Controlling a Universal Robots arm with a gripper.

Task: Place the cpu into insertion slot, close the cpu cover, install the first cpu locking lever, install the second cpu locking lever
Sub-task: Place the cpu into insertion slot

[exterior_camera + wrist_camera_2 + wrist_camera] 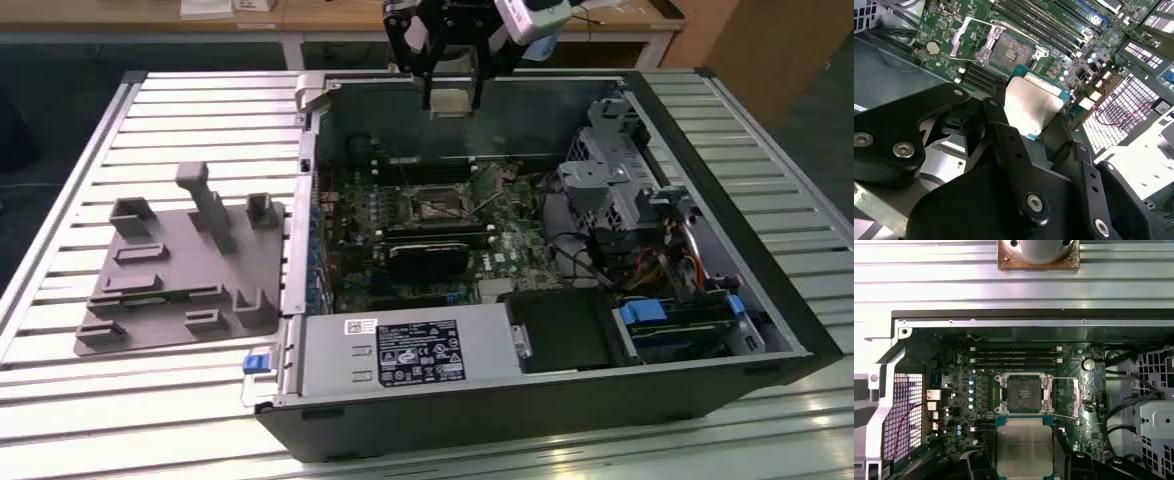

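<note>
Aloft, cpu (1024, 445) in pincer (1024, 460), slot (1021, 392) open

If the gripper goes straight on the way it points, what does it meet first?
Likely the green circuit board near the dark square insertion slot, touched first by the flat silver-grey cpu the gripper holds; depth is unclear.

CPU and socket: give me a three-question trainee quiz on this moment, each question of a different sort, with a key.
1. True or false: the cpu already sits in the insertion slot.
2. The cpu cover is: A) shut over the slot, B) swung open beside the slot, C) lying outside the case.
3. Fill in: the gripper is shut on the ____.

Key: 1 false; 2 B; 3 cpu.
</note>
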